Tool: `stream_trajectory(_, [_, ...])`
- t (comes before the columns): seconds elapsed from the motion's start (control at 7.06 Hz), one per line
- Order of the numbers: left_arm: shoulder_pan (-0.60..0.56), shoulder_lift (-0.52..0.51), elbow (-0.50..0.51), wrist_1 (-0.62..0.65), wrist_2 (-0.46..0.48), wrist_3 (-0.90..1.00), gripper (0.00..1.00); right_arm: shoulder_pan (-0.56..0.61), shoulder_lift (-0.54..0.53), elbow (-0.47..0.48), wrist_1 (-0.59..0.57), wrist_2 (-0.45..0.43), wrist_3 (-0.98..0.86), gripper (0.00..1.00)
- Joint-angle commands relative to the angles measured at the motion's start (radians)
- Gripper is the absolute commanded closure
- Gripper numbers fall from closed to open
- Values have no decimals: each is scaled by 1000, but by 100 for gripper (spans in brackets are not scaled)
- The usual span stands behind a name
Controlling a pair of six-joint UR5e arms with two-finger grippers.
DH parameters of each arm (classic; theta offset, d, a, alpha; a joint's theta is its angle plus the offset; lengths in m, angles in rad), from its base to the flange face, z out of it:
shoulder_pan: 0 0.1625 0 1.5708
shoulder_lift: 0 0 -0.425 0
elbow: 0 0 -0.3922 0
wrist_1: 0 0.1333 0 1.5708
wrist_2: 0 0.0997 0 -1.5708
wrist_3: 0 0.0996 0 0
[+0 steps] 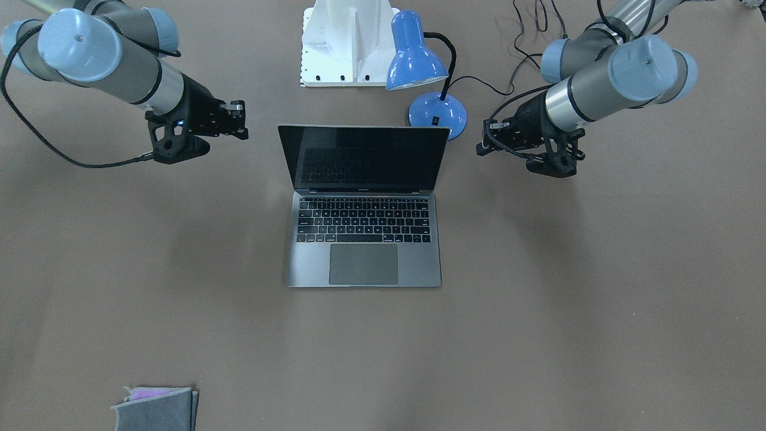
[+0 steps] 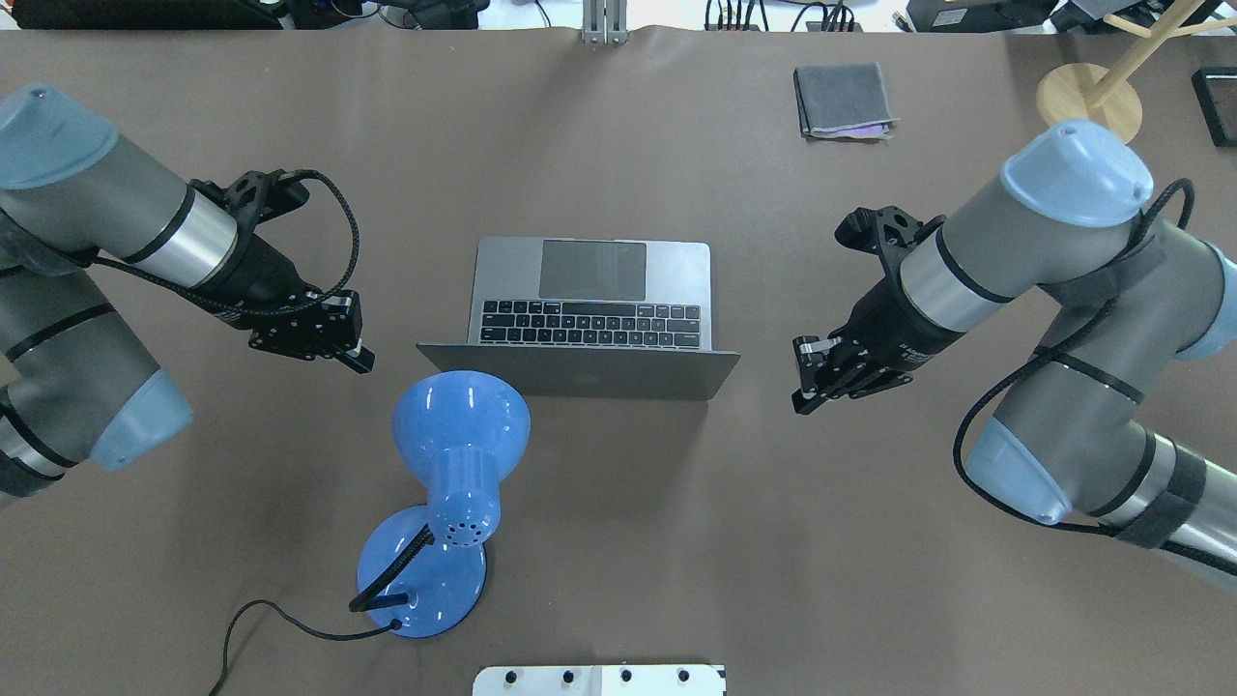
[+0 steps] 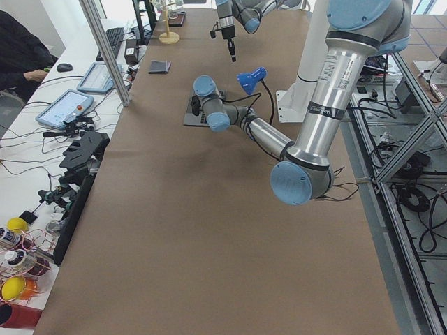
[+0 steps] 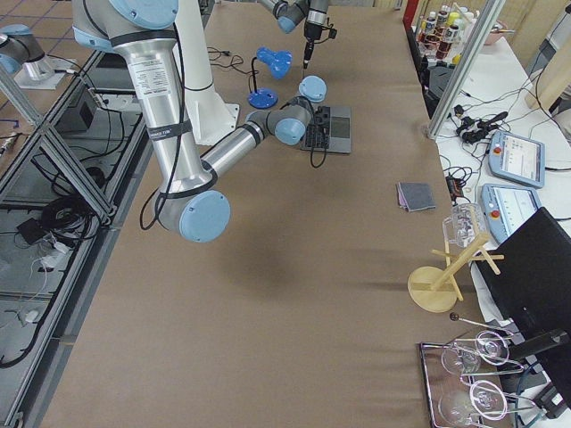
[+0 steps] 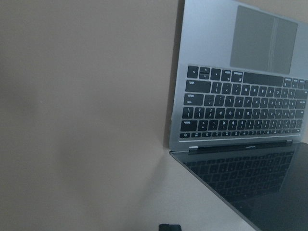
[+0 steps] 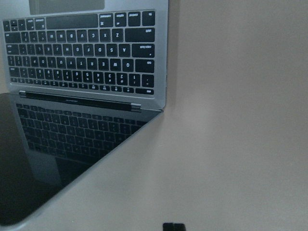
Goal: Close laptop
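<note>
The laptop (image 1: 365, 263) stands open in the middle of the brown table, its black screen upright and tilted a little back, its grey lid (image 2: 589, 372) towards the robot. My left gripper (image 2: 362, 360) hovers beside the lid's left edge, apart from it, fingers together and empty. My right gripper (image 2: 800, 387) hovers beside the lid's right edge, also apart, fingers together and empty. The left wrist view shows the keyboard (image 5: 240, 106) and screen from the side with one dark fingertip (image 5: 169, 227) at the bottom edge. The right wrist view shows the keyboard (image 6: 86, 53) likewise.
A blue desk lamp (image 2: 454, 454) stands just behind the lid on my left side, its cord trailing on the table. A folded grey cloth (image 2: 843, 100) lies far right. A wooden stand (image 2: 1087, 92) is at the far right corner. The white robot base (image 1: 347, 42) is on my side of the lamp.
</note>
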Motion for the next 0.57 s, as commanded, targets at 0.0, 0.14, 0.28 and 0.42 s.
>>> stream_trajectory(0.0, [67,-2,-9,-1,50,-8,100,-33,-7,32,48,-10,48,100])
stream_trajectory(0.14, [87,-6,-16,-1,52,-14,100,-47,-1,35,48,-13,51,100])
stream_trajectory(0.28, [102,-13,-28,-1,54,-45,100,-54,8,35,49,-18,64,100])
stream_trajectory(0.42, [105,-37,-39,-1,58,-75,100,-58,13,40,49,-19,65,100])
